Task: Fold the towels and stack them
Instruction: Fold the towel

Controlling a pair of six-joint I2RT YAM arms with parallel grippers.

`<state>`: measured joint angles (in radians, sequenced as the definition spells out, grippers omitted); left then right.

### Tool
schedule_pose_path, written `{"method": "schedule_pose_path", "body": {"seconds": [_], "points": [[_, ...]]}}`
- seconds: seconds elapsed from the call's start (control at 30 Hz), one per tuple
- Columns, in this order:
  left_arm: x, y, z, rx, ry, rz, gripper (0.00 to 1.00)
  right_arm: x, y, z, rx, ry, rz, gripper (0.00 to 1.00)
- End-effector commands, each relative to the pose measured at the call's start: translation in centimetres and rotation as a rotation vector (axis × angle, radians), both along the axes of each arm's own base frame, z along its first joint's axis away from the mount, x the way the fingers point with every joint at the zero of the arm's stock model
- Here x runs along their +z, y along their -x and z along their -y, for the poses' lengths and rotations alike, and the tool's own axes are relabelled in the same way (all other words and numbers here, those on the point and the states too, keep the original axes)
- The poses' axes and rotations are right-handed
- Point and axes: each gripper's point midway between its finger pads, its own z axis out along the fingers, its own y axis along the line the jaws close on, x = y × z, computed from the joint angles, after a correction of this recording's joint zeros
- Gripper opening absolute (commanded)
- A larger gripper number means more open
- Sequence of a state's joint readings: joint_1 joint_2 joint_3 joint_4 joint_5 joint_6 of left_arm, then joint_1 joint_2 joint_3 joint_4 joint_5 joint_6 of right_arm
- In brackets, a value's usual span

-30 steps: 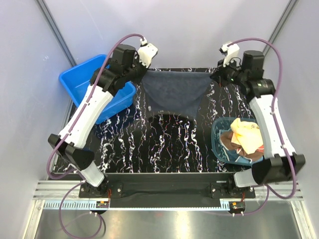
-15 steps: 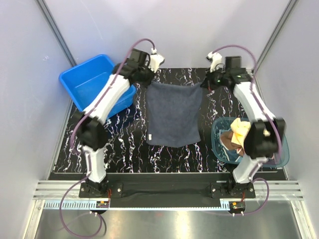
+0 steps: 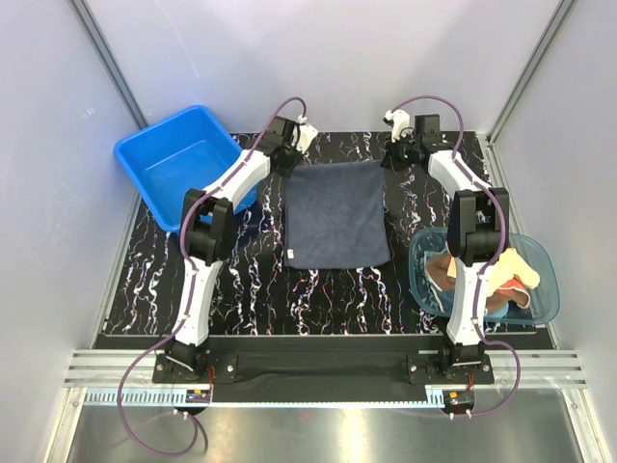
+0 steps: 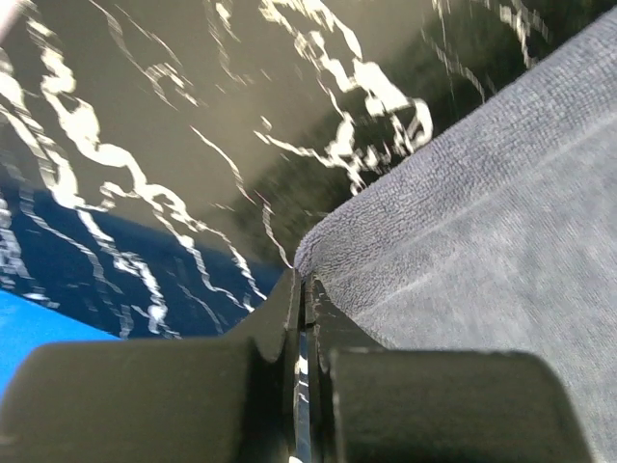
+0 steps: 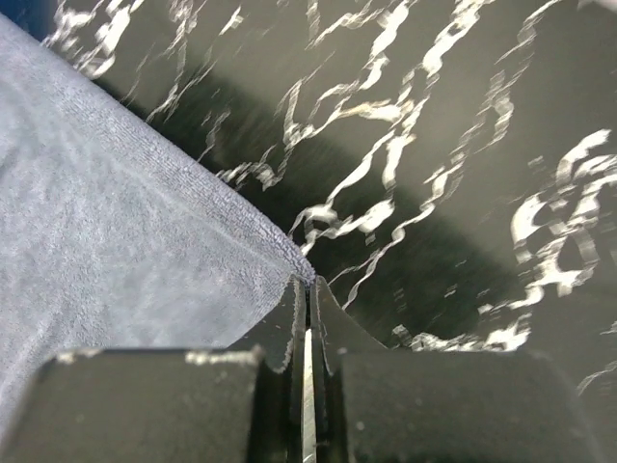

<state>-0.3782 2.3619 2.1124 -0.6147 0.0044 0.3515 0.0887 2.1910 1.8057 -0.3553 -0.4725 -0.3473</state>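
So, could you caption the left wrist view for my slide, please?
Left gripper shut on a corner of the dark navy-grey cloth towel.

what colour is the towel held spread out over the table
The towel is plain dark navy-grey, seen best in the top external view.

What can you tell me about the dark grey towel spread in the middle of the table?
The dark navy-grey towel is a roughly square, soft cloth with a fine looped surface. It is spread out with its far edge held above the black, white-veined table, a small white tag at its near left edge. Its two far corners are pinched: one by the left gripper, the other by the right gripper, both shut on it.
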Motion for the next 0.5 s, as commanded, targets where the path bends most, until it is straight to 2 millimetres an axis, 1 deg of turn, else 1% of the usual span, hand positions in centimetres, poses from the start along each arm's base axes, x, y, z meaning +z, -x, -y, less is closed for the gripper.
{"method": "schedule_pose_path", "body": {"seconds": [0.0, 0.03, 0.07, 0.1, 0.13, 0.17, 0.2, 0.3, 0.33, 0.4, 0.43, 0.47], "points": [[7.0, -2.8, -0.6, 0.03, 0.022, 0.228, 0.0, 3.9, -3.1, 1.7, -0.059, 0.053, 0.207, 0.0], [7.3, -3.0, -0.8, 0.036, 0.02, 0.24, 0.0, 4.6, -3.5, 2.0, -0.071, 0.061, 0.247, 0.0], [7.4, -3.1, -0.9, 0.039, 0.014, 0.249, 0.0, 4.9, -3.7, 2.2, -0.081, 0.069, 0.269, 0.0], [7.5, -3.3, -1.3, 0.054, -0.002, 0.261, 0.0, 4.7, -3.9, 2.9, -0.113, 0.087, 0.279, 0.0], [7.8, -3.7, -1.5, 0.066, -0.005, 0.282, 0.0, 5.3, -4.3, 2.9, -0.117, 0.086, 0.309, 0.0], [7.8, -3.9, -1.7, 0.077, -0.013, 0.292, 0.0, 5.2, -4.5, 3.1, -0.124, 0.092, 0.317, 0.0], [8.6, -4.3, -1.9, 0.094, -0.012, 0.327, 0.0, 5.2, -4.8, 3.2, -0.133, 0.089, 0.321, 0.0], [9.3, -4.7, -2.0, 0.101, 0.0, 0.367, 0.0, 5.5, -5.4, 2.8, -0.125, 0.076, 0.335, 0.0], [9.0, -4.8, -1.9, 0.095, -0.006, 0.365, 0.0, 4.6, -5.6, 2.9, -0.123, 0.08, 0.32, 0.0], [9.2, -5.1, -1.9, 0.094, -0.014, 0.366, 0.0, 4.1, -6.0, 2.8, -0.121, 0.082, 0.309, 0.0], [8.7, -5.2, -1.9, 0.091, -0.018, 0.358, 0.0, 4.3, -6.1, 2.9, -0.123, 0.082, 0.318, 0.0], [8.6, -5.2, -2.0, 0.085, -0.026, 0.355, 0.0, 4.2, -6.2, 2.8, -0.125, 0.079, 0.322, 0.0]]}}
